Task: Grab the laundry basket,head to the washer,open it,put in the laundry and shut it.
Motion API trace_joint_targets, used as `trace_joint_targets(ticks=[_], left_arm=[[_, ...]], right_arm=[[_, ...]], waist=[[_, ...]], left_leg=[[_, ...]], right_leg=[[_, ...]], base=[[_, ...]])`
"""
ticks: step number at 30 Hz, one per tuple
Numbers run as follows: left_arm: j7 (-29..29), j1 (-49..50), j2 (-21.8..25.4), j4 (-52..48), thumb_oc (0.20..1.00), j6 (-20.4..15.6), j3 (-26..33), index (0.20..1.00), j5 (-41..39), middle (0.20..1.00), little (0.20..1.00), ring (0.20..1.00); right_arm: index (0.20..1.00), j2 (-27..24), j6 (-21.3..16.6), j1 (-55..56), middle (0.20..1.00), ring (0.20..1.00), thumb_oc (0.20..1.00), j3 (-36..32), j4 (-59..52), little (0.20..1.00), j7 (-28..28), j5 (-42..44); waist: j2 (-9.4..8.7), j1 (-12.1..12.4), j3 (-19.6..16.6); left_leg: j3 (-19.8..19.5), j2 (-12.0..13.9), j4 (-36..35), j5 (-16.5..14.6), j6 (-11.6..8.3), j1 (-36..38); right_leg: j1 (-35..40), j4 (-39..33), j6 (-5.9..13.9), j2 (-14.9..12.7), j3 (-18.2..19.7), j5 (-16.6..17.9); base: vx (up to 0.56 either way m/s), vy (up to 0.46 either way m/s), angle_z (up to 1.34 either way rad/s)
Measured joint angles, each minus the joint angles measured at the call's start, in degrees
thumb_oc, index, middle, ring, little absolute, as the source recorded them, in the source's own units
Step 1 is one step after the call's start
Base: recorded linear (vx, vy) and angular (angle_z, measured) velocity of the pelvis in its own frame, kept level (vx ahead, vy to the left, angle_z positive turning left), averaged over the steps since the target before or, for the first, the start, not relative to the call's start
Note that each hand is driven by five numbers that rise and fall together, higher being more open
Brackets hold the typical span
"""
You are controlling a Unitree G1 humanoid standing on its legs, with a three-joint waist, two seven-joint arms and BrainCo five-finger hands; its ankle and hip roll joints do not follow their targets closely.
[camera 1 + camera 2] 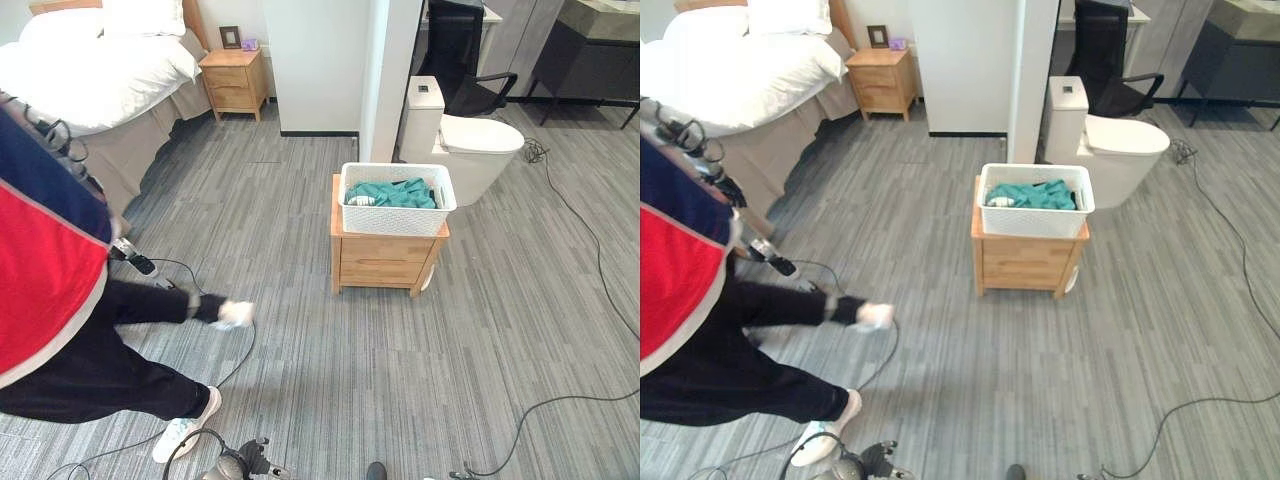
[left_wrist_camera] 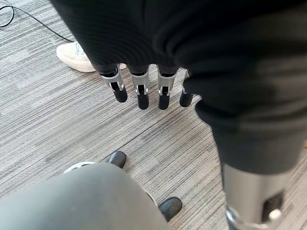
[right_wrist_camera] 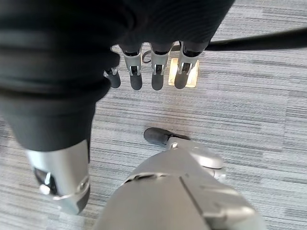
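Nothing is done yet — the white laundry basket [image 1: 397,200] of teal laundry [image 1: 392,193] sits untouched on a small wooden nightstand [image 1: 386,257] well ahead. The left hand [image 2: 144,84] and right hand [image 3: 153,72] hang straight-fingered, empty. Open carpet lies between — a person [image 1: 60,300] crouches at left.

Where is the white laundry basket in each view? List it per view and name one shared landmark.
Left eye view: white plastic laundry basket right of centre, on the small wooden nightstand.
Right eye view: same basket right of centre, on that nightstand.
Left wrist view: not in it.
Right wrist view: not in it.
Shared landmark: the white toilet behind the basket, in both eye views.
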Motion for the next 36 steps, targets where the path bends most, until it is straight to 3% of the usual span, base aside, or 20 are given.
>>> trace_joint_targets(ticks=[9, 13, 15, 16, 17, 18, 19, 20, 21, 22, 25, 26, 27, 28, 30, 32, 34, 35, 36], left_arm=[[0.14, 0.21, 0.25, 0.13, 1.0, 0.01, 1.08, 1.0, 0.0, 1.0, 1.0, 1.0], [0.35, -0.56, 1.26, 0.25, 1.0, 0.22, 1.34, 1.0, -0.03, 1.0, 1.0, 1.0], [0.4, -1.67, 1.57, 1.19, 1.0, 0.43, 1.31, 1.0, -0.04, 1.0, 1.0, 1.0], [0.45, -2.28, 1.34, 2.56, 1.0, 0.49, 2.1, 1.0, -0.12, 1.0, 1.0, 1.0], [0.51, -4.66, 1.66, 2.98, 1.0, 0.66, 2.34, 1.0, -0.14, 1.0, 1.0, 1.0], [0.5, -4.88, 2.0, 3.28, 1.0, 0.57, 3.27, 1.0, -0.22, 1.0, 1.0, 1.0], [0.74, -5.8, 1.34, 4.5, 1.0, 0.37, 3.69, 1.0, -0.65, 1.0, 1.0, 1.0], [0.79, -6.38, 2.01, 4.42, 1.0, 0.47, 3.52, 1.0, -0.64, 1.0, 1.0, 1.0], [0.85, -7.16, 2.91, 3.96, 1.0, 0.55, 3.79, 1.0, -0.68, 1.0, 1.0, 1.0], [0.83, -7.5, 3.7, 3.88, 1.0, 0.53, 3.55, 1.0, -0.77, 1.0, 1.0, 1.0], [0.9, -7.61, 4.09, 4.02, 1.0, 0.63, 3.6, 1.0, -1.11, 1.0, 1.0, 1.0], [0.91, -6.72, 2.56, 3.68, 1.0, 0.55, 3.17, 1.0, -1.77, 1.0, 1.0, 1.0], [1.02, -5.53, 2.2, 3.51, 1.0, 0.56, 2.95, 1.0, -1.98, 1.0, 1.0, 1.0], [1.1, -4.77, 2.12, 3.57, 1.0, 0.53, 3.51, 1.0, -2.23, 1.0, 1.0, 1.0], [1.03, -4.8, 2.76, 4.06, 1.0, 0.62, 3.56, 1.0, -2.25, 1.0, 1.0, 1.0], [1.22, -3.12, 2.99, 4.0, 1.0, 0.57, 4.19, 1.0, -2.24, 1.0, 1.0, 1.0], [1.32, -1.18, 2.94, 3.33, 1.0, 0.52, 5.34, 1.0, -2.25, 1.0, 1.0, 1.0], [1.35, -1.21, 3.13, 4.06, 1.0, 0.51, 5.8, 1.0, -2.25, 1.0, 1.0, 1.0], [1.32, -1.12, 3.46, 4.69, 1.0, 0.54, 6.2, 1.0, -2.28, 1.0, 1.0, 1.0]], right_arm=[[1.0, 0.0, -0.03, -0.61, 1.0, 1.0, 1.0, 0.0, -1.06, 1.0, 0.07, 0.02], [1.0, -0.15, -0.03, -1.66, 1.0, 1.0, 1.0, -0.08, -0.22, 1.0, 0.0, 0.07], [1.0, -0.18, -0.06, -1.89, 1.0, 1.0, 1.0, -0.08, -0.03, 1.0, -0.04, 0.07], [1.0, -0.4, -0.02, -2.21, 1.0, 1.0, 1.0, -0.5, 0.34, 1.0, -0.13, 0.05], [1.0, -0.15, -0.06, -2.87, 1.0, 1.0, 1.0, -0.62, 1.08, 1.0, -0.34, 0.06], [1.0, -0.13, 0.17, -2.88, 1.0, 1.0, 1.0, -0.6, 1.51, 1.0, -0.4, 0.03], [1.0, -0.78, 0.11, -3.67, 1.0, 1.0, 1.0, -0.75, 2.7, 1.0, -0.45, 0.07], [1.0, -0.95, 0.12, -4.16, 1.0, 1.0, 1.0, -0.71, 2.76, 1.0, -0.63, 0.09], [1.0, -1.02, 0.11, -4.38, 1.0, 1.0, 1.0, -0.56, 2.84, 1.0, -0.69, 0.1], [1.0, -1.07, -0.01, -4.77, 1.0, 1.0, 1.0, -0.46, 3.36, 1.0, -0.81, 0.1], [1.0, -1.43, 0.02, -5.18, 1.0, 1.0, 1.0, -0.03, 3.93, 1.0, -1.71, 0.06], [1.0, -3.2, 0.67, -5.6, 1.0, 1.0, 1.0, -0.62, 6.45, 1.0, -1.79, 0.06], [1.0, -3.67, 0.51, -5.42, 1.0, 1.0, 1.0, -0.48, 5.54, 1.0, -1.9, 0.06], [1.0, -3.59, 0.4, -5.48, 1.0, 1.0, 1.0, -0.19, 5.6, 1.0, -1.8, 0.06], [1.0, -3.13, 0.3, -6.12, 1.0, 1.0, 1.0, -0.16, 6.21, 1.0, -1.69, 0.06], [1.0, -2.95, 0.07, -6.64, 1.0, 1.0, 1.0, 0.33, 6.92, 1.0, -1.67, -0.03], [1.0, -2.72, -0.22, -6.58, 1.0, 1.0, 1.0, 1.16, 7.11, 1.0, -1.66, -0.03], [1.0, -2.12, 0.07, -7.12, 1.0, 1.0, 1.0, 1.81, 6.99, 1.0, -1.69, -0.15], [1.0, -1.18, 0.29, -7.07, 1.0, 1.0, 1.0, 2.39, 7.27, 1.0, -1.63, -0.51]], waist=[[1.14, 0.2, 1.24], [-0.32, 0.47, 3.2], [-1.52, 0.67, 4.03], [-2.21, 1.24, 4.55], [-3.09, 1.28, 5.42], [-3.36, 2.0, 5.62], [-2.97, 3.1, 6.07], [-3.04, 2.83, 6.74], [-4.27, 2.83, 7.33], [-4.96, 2.95, 7.18], [-6.31, 2.8, 7.24], [-3.34, 3.26, 6.51], [-1.48, 3.35, 6.29], [-1.48, 3.66, 6.19], [-2.02, 4.79, 6.77], [-2.34, 5.2, 5.14], [-2.65, 5.62, 3.03], [-3.35, 5.59, 2.44], [-4.92, 5.69, 1.51]], left_leg=[[-0.16, 0.48, 0.71, 0.01, 0.0, 0.7], [-2.06, 1.07, 8.05, -0.24, -0.26, -2.67], [-3.44, 0.95, 11.9, 0.68, -1.78, -4.51], [-5.12, 1.5, 17.14, 1.3, -3.76, -7.44], [-7.04, 2.32, 28.18, 1.98, -5.76, -13.71], [-7.64, 2.97, 31.74, 4.32, -7.16, -16.04], [-8.9, 5.15, 37.08, 6.34, -8.24, -18.86], [-9.96, 5.42, 40.7, 7.63, -8.88, -20.44], [-11.81, 5.78, 43.77, 10.32, -10.67, -22.55], [-11.8, 5.82, 46.02, 11.33, -9.74, -24.48], [-9.49, 4.48, 40.81, 9.85, -8.03, -25.25], [-8.21, 5.13, 17.48, 10.53, -8.87, -23.9], [-7.47, 6.85, 6.64, 11.23, -9.55, -23.25], [-7.36, 6.35, -2.17, 11.34, -9.83, -21.75], [-5.5, 6.45, -1.94, 12.26, -9.21, -22.24], [-0.87, 6.28, -1.4, 12.54, -7.55, -21.17], [0.22, 6.01, -0.19, 12.75, -6.25, -21.27], [0.49, 3.76, 0.44, 13.4, -4.19, -21.01], [1.29, 1.67, 2.16, 12.78, -1.96, -21.02]], right_leg=[[0.92, -0.01, -0.1, 0.33, -0.17, -0.68], [1.42, -0.02, -0.93, 0.09, -0.35, -1.08], [1.61, -0.04, -1.52, -0.61, -0.32, -1.0], [1.0, 1.55, -2.98, 0.07, -0.87, -1.42], [0.09, 2.42, -4.0, -0.67, -1.21, -2.08], [0.32, 2.14, -4.37, -0.3, -1.2, -2.31], [-1.04, 7.24, -5.85, 1.54, -3.01, -3.62], [-1.45, 8.53, -6.97, 1.76, -3.61, -5.58], [-1.46, 9.02, -7.12, 2.05, -3.0, -6.37], [-1.43, 8.55, -7.23, 2.0, -2.97, -6.47], [0.39, 3.94, -6.03, 2.01, -3.02, -6.56], [1.27, 2.22, -6.94, 4.42, -3.5, -5.05], [2.75, -0.16, -7.08, 7.05, -3.03, -4.64], [3.06, -0.14, -7.2, 7.58, -2.76, -5.17], [4.9, -0.09, -6.73, 8.16, -1.4, -5.83], [7.09, 0.07, -6.43, 8.82, 1.83, -7.89], [7.45, 0.5, -7.64, 8.93, 3.6, -7.66], [8.38, 0.5, -5.09, 8.58, 5.72, -10.06], [8.62, 0.51, -3.73, 7.22, 6.95, -11.18]], base=[[0.0, -0.068, 0.01], [-0.02, -0.125, 0.08], [-0.01, -0.181, 0.02], [0.01, -0.273, 0.11], [0.0, -0.228, 0.1], [0.05, -0.306, -0.04], [0.03, -0.16, -0.16], [0.1, -0.087, -0.14], [0.06, -0.005, -0.05], [0.23, 0.022, -0.11], [0.43, 0.097, -0.03], [0.56, 0.137, 0.0], [0.55, 0.136, -0.09], [0.27, 0.063, -0.15], [0.41, 0.102, -0.45], [0.52, 0.141, -0.71], [0.49, 0.19, -0.69], [0.56, 0.26, -0.7], [0.54, 0.261, -0.72]])
